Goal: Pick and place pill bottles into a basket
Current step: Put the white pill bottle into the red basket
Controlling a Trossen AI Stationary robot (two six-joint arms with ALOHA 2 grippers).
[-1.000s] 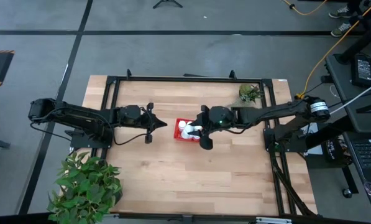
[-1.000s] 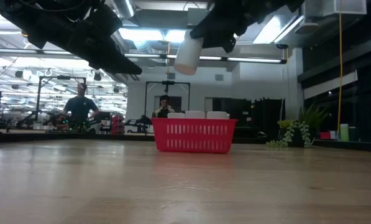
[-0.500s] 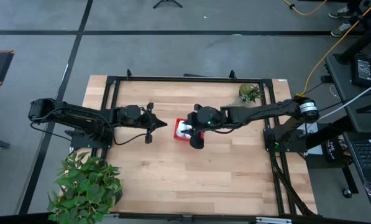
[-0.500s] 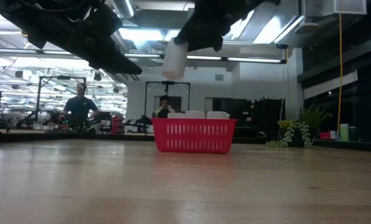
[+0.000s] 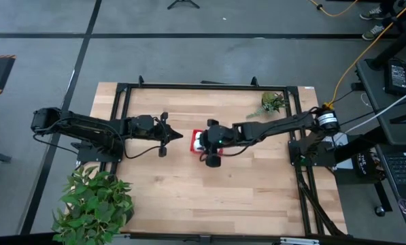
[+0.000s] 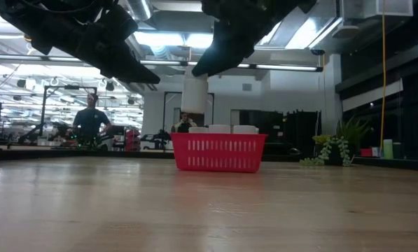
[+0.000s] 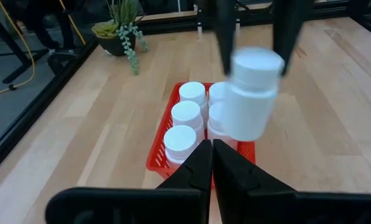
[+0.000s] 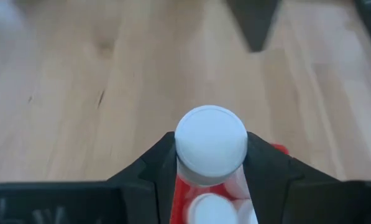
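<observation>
The red basket (image 5: 194,144) (image 6: 219,152) stands at the table's middle with several white pill bottles (image 7: 186,115) upright in it. My right gripper (image 5: 205,141) (image 8: 210,163) is over the basket's left end, shut on one more white pill bottle (image 6: 193,91) (image 7: 250,93), which hangs a little above the basket's rim. My left gripper (image 5: 180,136) (image 7: 211,163) is shut and empty, held above the table just left of the basket and pointing at it. My right gripper pinches the bottle's cap (image 7: 255,64) between its two fingers (image 7: 225,37), one on either side. The fingers come from the upper right and slant down to the left. The bottle hangs upright below them, clear of the basket and of the bottles in it.
A small potted plant (image 5: 273,102) stands at the far right of the table and a large leafy plant (image 5: 94,203) at its near left corner. Black frame rails (image 5: 121,116) run along the table's sides. People (image 6: 91,120) stand in the room beyond.
My right gripper has carried the bottle toward the table's left edge, over the basket's left end, and then down toward it. The bottle, tilted before, now hangs upright and lower.
</observation>
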